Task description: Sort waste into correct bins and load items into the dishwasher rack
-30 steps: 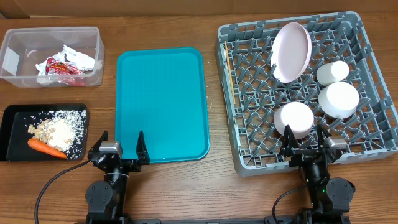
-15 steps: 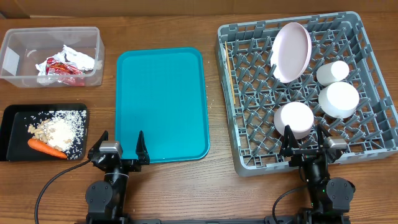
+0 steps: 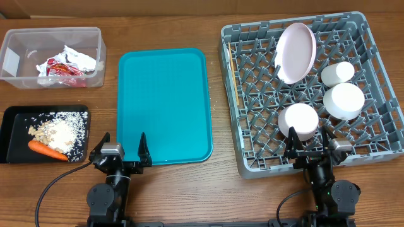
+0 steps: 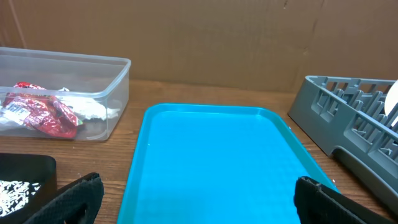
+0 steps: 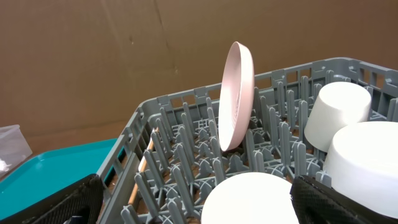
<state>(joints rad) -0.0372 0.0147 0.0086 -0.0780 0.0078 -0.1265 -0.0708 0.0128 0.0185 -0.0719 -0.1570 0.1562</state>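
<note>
The grey dishwasher rack (image 3: 379, 82) holds the white-pink plate (image 3: 296, 52) on edge, two upturned white bowls (image 3: 298, 121) (image 3: 344, 101), a white cup (image 3: 337, 73) and a thin wooden stick (image 3: 233, 79) along its left side. The plate (image 5: 236, 93) and a bowl (image 5: 249, 199) show in the right wrist view. The clear tub (image 3: 19, 79) holds the red wrapper (image 3: 55, 67) and white napkin (image 3: 79, 58). The black tray (image 3: 12, 135) holds food scraps (image 3: 60, 132) and the carrot (image 3: 47, 150). My left gripper (image 3: 121, 153) and right gripper (image 3: 310, 150) are open and empty. The fork is not visible.
A large flat teal tray (image 3: 164, 104) lies between the bins and the rack, bare, also in the left wrist view (image 4: 211, 162). A brown cardboard wall stands behind the table.
</note>
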